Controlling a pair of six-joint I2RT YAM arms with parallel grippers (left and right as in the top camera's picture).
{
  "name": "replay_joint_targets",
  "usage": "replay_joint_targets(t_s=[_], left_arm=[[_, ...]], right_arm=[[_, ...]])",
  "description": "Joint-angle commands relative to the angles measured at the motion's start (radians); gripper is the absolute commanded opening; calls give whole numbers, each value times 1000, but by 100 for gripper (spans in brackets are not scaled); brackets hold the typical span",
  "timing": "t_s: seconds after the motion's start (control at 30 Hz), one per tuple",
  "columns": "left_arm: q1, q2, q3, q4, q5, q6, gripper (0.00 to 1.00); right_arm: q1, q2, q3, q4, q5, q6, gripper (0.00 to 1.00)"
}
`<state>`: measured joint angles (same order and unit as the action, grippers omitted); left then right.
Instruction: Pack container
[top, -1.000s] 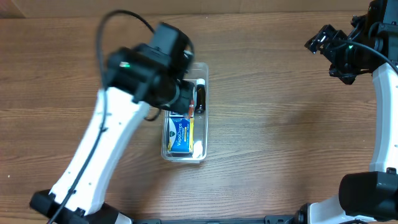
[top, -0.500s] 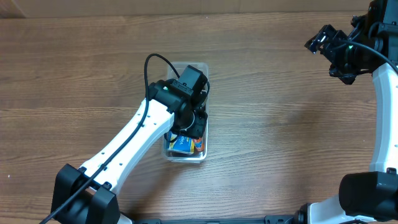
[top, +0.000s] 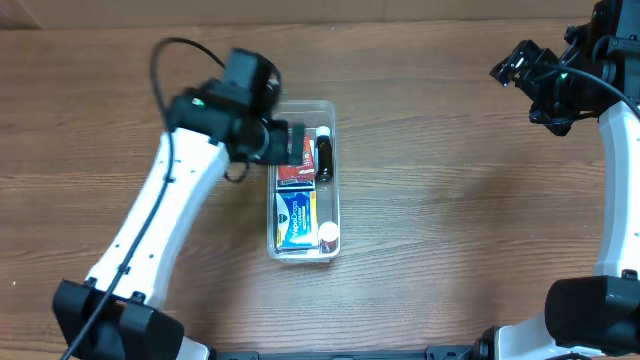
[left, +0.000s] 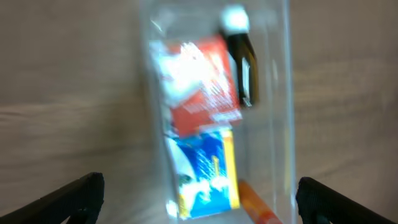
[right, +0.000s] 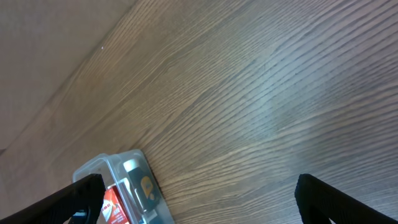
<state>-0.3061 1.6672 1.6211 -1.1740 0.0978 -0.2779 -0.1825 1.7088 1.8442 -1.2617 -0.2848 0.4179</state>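
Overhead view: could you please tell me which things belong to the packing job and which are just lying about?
Belonging to the job:
- container
- inside it: red box, blue box, dark bottle, orange tube
- left gripper, open over the container

Just about:
- wooden table
- right gripper, open, away from the container

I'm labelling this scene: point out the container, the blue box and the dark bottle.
container (top: 312, 112), overhead view, bare floor near its far end.
blue box (top: 294, 220), overhead view, middle of its top face.
dark bottle (left: 244, 68), left wrist view, middle of its body.
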Motion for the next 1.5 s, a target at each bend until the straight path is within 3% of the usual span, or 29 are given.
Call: replay_joint_targets(t_s=[0.0,0.1,0.23,0.43,0.7,0.8,0.87,0.97,1.07,1.1,1.23,1.37,1.47], left_arm=[[175,-5,159,-128,-64,35,100],[342,-56,290,-325,-79,116,100],[423,-250,306,-441,-231,95,100],[430,-455,305,-435,-229,68,100],[430,-432,305,-445,-229,68,100],[430,-419,305,-445,-229,68,100],[430,-408,305,-445,-229,68,100],[430,-394,305,-445,-229,68,100],[430,-383,305,-445,-228,68,100],[430,-378,305,-445,-229,68,100],[430,-365,305,-445,-228,68,100],[430,-354,305,-445,-228,68,100],[430,-349,305,-445,-229,68,100]], right_arm=[[-2,-6,8,3,-5,-7,100],[-2,-6,8,3,-5,-7,100],[-2,-6,8,3,-5,-7,100],[-2,-6,8,3,-5,-7,100],[5,-6,8,3,1,-7,100],[35,-91,8,1,7,-8,100],[87,-262,-6,43,230,-85,100],[125,-530,-248,305,254,-353,100],[127,-810,-635,496,238,-374,100],[127,-963,-858,572,228,-373,100],[127,-1339,-1320,654,137,-373,100],[127,-1622,-1553,649,124,-365,100],[127,-1685,-1624,635,126,-366,100]])
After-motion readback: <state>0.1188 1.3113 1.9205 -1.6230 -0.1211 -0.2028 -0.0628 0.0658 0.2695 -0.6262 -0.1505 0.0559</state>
